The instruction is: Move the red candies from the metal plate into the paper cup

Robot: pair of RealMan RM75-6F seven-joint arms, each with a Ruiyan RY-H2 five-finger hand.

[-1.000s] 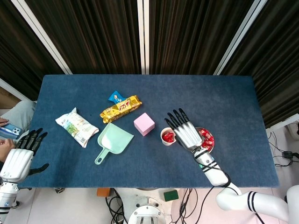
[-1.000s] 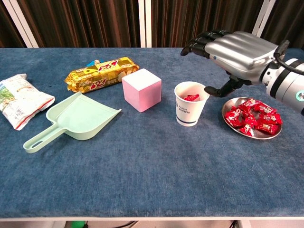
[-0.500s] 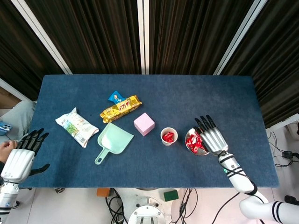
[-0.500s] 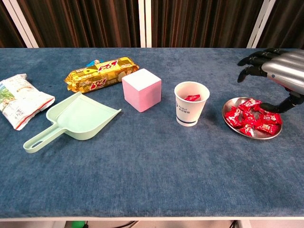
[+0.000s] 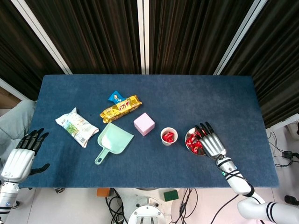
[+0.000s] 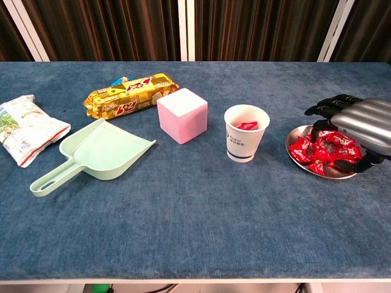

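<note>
The right hand (image 6: 357, 128) has come down from the white paper cup (image 6: 245, 132) onto the round metal plate (image 6: 299, 157); its fingers, apart, reach among the red wrapped candies (image 6: 311, 149), ready for another pick.

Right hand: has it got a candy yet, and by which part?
Cannot tell. The right hand is down over the plate with its fingers curled among the candies, but no candy is visibly lifted or pinched.
</note>
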